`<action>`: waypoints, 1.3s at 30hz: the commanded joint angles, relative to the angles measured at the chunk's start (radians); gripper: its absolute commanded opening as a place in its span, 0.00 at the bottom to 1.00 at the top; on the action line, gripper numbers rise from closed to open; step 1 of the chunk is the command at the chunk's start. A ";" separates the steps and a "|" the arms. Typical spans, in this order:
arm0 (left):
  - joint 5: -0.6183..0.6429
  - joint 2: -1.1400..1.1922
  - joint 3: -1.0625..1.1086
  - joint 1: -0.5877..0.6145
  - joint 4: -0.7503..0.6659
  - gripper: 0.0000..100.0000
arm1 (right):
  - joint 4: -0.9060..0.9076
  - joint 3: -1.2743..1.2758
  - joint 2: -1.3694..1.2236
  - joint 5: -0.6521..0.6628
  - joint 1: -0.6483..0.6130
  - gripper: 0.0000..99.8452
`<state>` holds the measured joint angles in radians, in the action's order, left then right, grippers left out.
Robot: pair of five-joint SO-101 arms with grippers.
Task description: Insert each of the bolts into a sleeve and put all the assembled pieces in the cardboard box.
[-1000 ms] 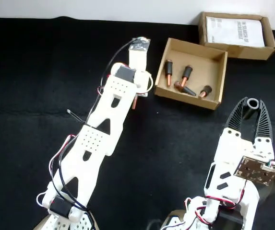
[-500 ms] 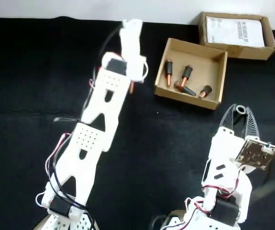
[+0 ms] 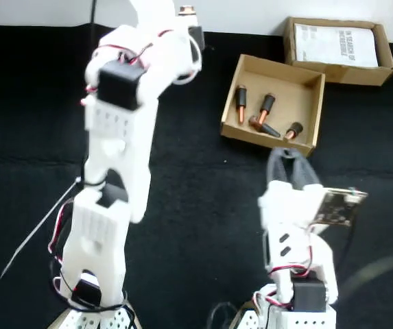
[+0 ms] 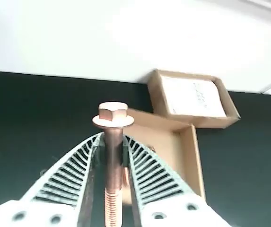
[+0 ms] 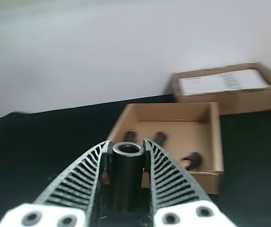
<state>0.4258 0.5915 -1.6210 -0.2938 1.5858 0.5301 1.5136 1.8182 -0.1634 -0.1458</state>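
- Gripping a copper bolt (image 4: 112,161) by its shank, the left claw (image 4: 111,139) is clamped tight. Its ribbed fingers (image 4: 74,170) press on both sides, and the hex head stands clear beyond the tips.
- In the high view the bolt's head (image 3: 186,10) and the left claw (image 3: 191,27) sit at 12 o'clock, over the far edge of the black worktop (image 3: 31,103). They are at about 10 o'clock from the cardboard box (image 3: 232,99).
- The right claw (image 5: 127,145) is closed on a black sleeve (image 5: 126,182). The sleeve's open bore points up between the fingertips.
- In the high view the right claw (image 3: 289,161) is at 6 o'clock from the box, near its front wall.
- Four assembled pieces lie loose on the box floor, each a copper bolt in a black sleeve. Two are toward the 9 o'clock side (image 3: 241,104) (image 3: 266,107), one near the front wall and one toward the 5 o'clock corner (image 3: 263,127) (image 3: 293,130).
- A second, shallower box (image 3: 388,65) holding a printed sheet (image 3: 335,44) lies just beside the first, at its 1 o'clock.
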 commanded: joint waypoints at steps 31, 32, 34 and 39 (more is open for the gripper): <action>-0.235 -1.098 1.271 -0.228 -0.063 0.01 | -0.001 0.053 0.008 0.058 -0.377 0.01; -0.235 -1.112 1.326 -0.222 -0.100 0.01 | -0.001 0.053 0.008 0.058 -0.377 0.01; -0.235 -1.133 1.442 -0.202 -0.175 0.01 | -0.001 0.053 0.008 0.058 -0.377 0.01; -0.235 -1.161 1.701 -0.186 -0.397 0.01 | 0.001 0.053 0.008 0.058 -0.377 0.01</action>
<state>0.1956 -0.5317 -0.0284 -0.4918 1.3172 0.5317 1.5750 1.8182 -0.1143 -0.5171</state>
